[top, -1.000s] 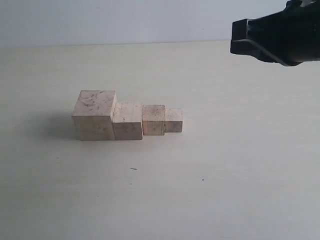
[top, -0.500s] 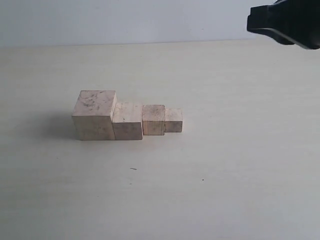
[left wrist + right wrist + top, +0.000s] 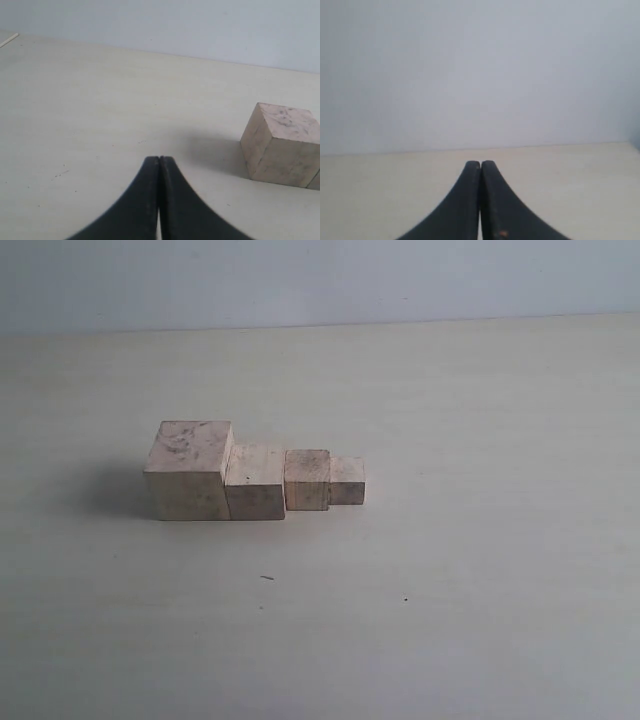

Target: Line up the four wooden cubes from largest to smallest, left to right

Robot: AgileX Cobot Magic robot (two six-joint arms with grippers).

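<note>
The four wooden cubes [image 3: 270,482] are seen in one row slightly left of the centre of the exterior view, resting on the pale table [image 3: 470,600]. The largest cube [image 3: 188,470] is placed at the left end, followed rightward by the second cube [image 3: 255,482], the third cube [image 3: 307,480] and the smallest cube [image 3: 347,481] at the right end. Each appears to touch its neighbour. Dark smudges are visible on top of the largest cube. In the left wrist view the left gripper [image 3: 159,159] is shown with its fingers pressed together and nothing held between them, the largest cube lying near but apart from it. The right gripper [image 3: 480,162] is likewise shown fully closed and empty, pointed toward a plain wall [image 3: 480,70].
</note>
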